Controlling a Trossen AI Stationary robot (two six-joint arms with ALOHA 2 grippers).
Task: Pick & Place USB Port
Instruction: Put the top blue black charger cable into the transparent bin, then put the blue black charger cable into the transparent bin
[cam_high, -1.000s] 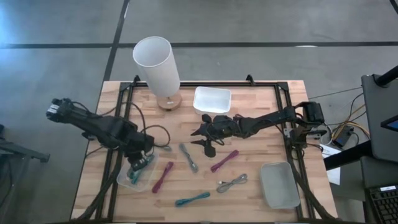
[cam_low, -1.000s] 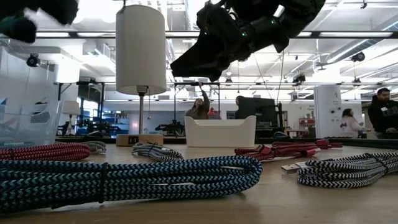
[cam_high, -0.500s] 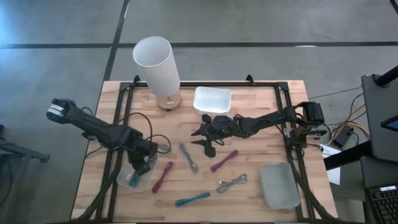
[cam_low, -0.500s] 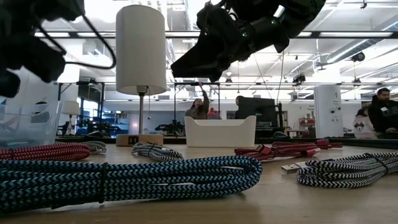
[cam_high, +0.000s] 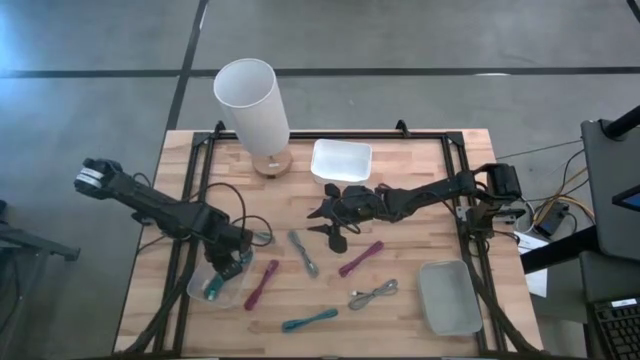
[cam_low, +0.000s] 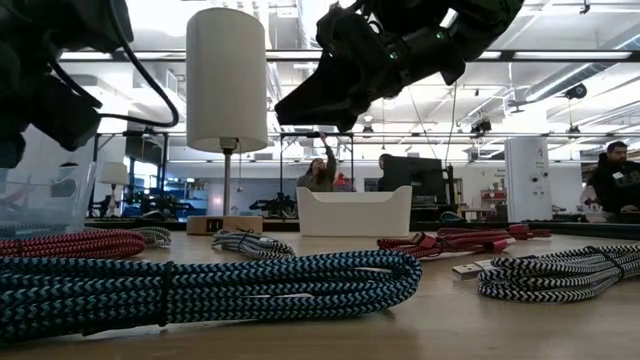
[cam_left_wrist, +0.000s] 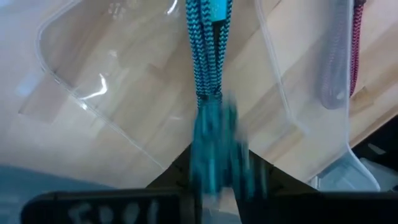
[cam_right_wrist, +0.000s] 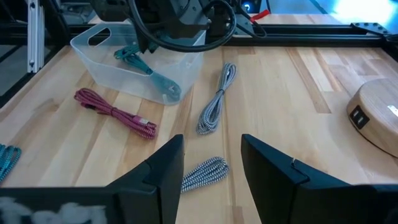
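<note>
While my left gripper (cam_high: 232, 266) hangs over the clear bin (cam_high: 197, 292) at the table's left front corner, the teal cable (cam_left_wrist: 208, 43) dangles from it into that bin. I cannot tell whether the jaws are clamped on the cable or just letting go; the blurred end sits right between them. My right gripper (cam_right_wrist: 211, 163) waits above mid-table, fingers apart and holding nothing. I judge these braided cables light, limp and a bit springy, so they will sag and swing from any single hold. Gripping at the tied middle of a bundle, as on the red cable (cam_high: 262, 284) beside the bin, should keep the loops together.
</note>
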